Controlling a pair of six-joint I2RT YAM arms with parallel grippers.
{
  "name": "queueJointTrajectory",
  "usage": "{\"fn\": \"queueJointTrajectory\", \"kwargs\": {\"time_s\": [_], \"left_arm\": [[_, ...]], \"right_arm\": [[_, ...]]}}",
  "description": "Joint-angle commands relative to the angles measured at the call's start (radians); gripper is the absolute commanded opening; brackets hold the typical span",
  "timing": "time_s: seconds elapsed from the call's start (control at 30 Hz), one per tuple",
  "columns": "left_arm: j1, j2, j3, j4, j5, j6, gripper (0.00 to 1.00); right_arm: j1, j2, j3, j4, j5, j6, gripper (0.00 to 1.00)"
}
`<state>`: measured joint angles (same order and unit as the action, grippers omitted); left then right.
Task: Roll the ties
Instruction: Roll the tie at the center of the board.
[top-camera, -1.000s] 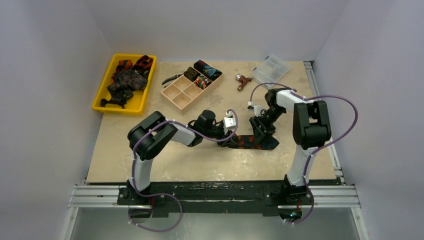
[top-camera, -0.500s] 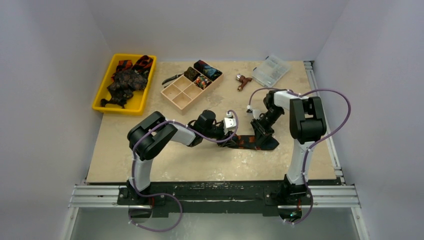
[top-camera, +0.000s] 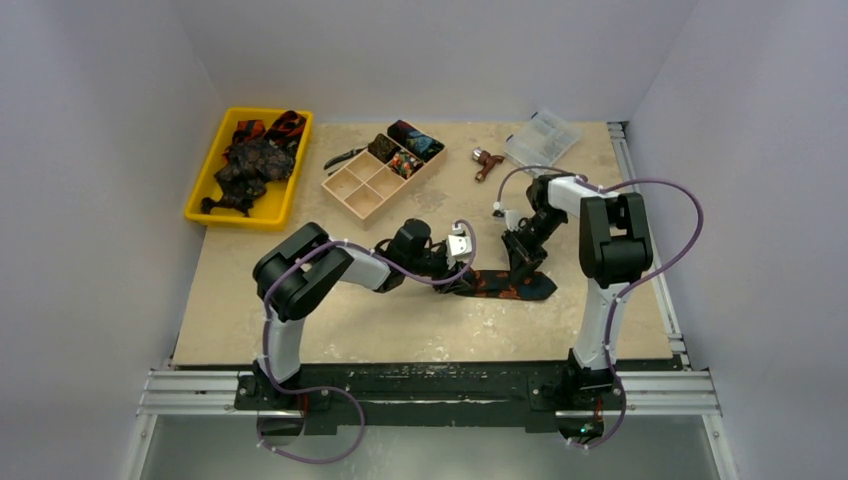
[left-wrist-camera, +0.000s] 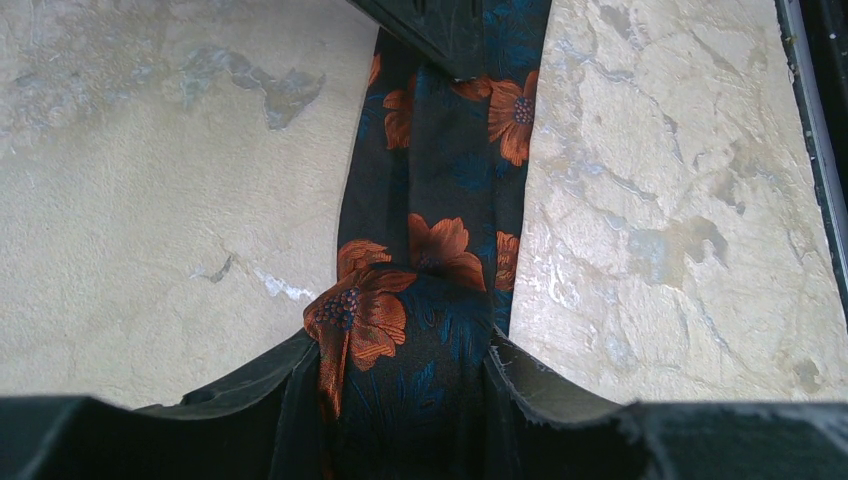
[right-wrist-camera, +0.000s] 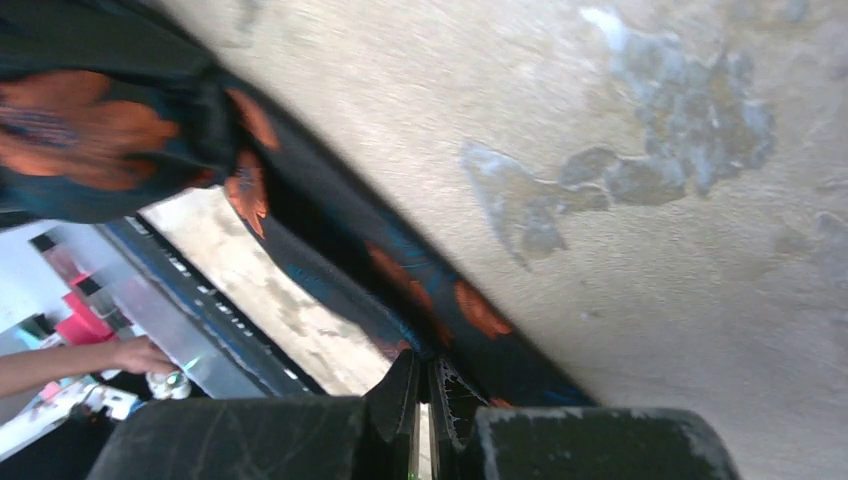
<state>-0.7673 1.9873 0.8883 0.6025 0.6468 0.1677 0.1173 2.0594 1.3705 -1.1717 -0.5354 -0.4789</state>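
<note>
A dark tie (top-camera: 508, 286) with orange flowers and blue leaves lies flat on the table between my two grippers. My left gripper (top-camera: 462, 276) is shut on its rolled left end. In the left wrist view (left-wrist-camera: 400, 395) the fabric bunches between my fingers (left-wrist-camera: 255, 375) and the tie (left-wrist-camera: 440, 200) stretches away. My right gripper (top-camera: 522, 262) stands over the tie's middle. In the right wrist view (right-wrist-camera: 428, 372) its jaws are nearly together and pinch the edge of the tie (right-wrist-camera: 420, 285).
A yellow tray (top-camera: 204, 186) of loose ties is at the back left. A tan compartment box (top-camera: 359, 192) holds rolled ties. Pliers (top-camera: 345, 157), a red-brown tool (top-camera: 487, 162) and a clear plastic box (top-camera: 542, 140) lie at the back.
My right arm has drawn in slightly to the left and its gripper has shifted a little over the tie. My left gripper and the tie have stayed put.
</note>
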Motion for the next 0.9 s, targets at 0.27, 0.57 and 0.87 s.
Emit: {"fn": "queueJointTrajectory", "kwargs": {"time_s": [0.27, 0.57, 0.87], "left_arm": [[0.032, -0.126, 0.043, -0.007, 0.074, -0.038, 0.0], [0.032, -0.182, 0.034, -0.07, 0.214, 0.118, 0.0], [0.014, -0.119, 0.008, -0.413, -0.021, 0.37, 0.01]], "right_arm": [[-0.006, 0.073, -0.063, 0.222, 0.282, 0.097, 0.0], [-0.006, 0.099, -0.068, 0.243, 0.307, 0.104, 0.0], [-0.008, 0.128, -0.027, 0.233, 0.305, 0.102, 0.0]]}}
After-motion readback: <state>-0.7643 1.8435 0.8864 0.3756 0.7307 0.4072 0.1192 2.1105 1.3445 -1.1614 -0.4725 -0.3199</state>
